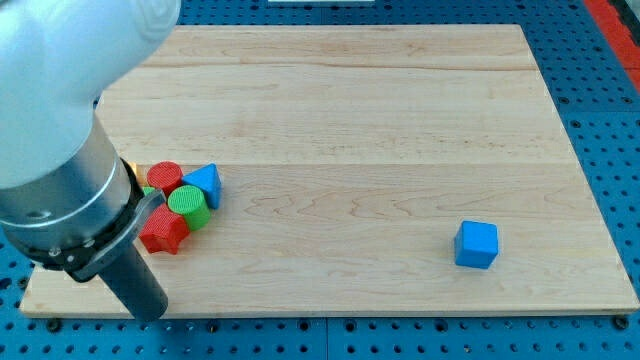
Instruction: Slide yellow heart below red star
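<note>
Rod: my tip (pixel 150 315) at table (pixel 400 120) bottom-left edge, below red star (pixel 163 231).
Cluster: red star touches green cylinder (pixel 188 207).
End effector: no clamp, state untellable.

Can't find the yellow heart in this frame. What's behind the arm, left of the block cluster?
Visible beside the arm: red cylinder, green cylinder, blue triangular block, red star. A sliver of green and yellow-orange shows at the arm's edge. The yellow heart is covered by the arm.

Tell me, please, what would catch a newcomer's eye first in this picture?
The big white and grey arm fills the view's left, its rod reaching the board's bottom edge; my tip is in view. Beside it huddle a red star, green cylinder, red cylinder and blue triangle. A blue cube sits alone at lower right.
</note>
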Controlling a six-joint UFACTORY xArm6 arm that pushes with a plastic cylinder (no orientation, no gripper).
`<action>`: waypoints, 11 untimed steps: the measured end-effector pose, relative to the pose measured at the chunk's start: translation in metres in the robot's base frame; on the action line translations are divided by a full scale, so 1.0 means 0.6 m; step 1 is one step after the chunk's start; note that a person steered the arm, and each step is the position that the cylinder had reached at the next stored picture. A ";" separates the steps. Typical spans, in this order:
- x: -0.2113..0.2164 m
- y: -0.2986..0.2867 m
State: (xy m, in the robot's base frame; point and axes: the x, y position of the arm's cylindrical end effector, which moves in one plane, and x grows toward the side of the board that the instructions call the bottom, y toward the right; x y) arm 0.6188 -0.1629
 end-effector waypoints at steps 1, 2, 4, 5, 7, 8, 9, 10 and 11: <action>-0.002 -0.197; -0.022 -0.234; -0.142 -0.047; -0.149 0.048; -0.148 -0.016; -0.148 -0.099; -0.107 -0.104; -0.104 -0.036; -0.107 0.030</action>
State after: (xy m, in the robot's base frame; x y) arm 0.5548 -0.1451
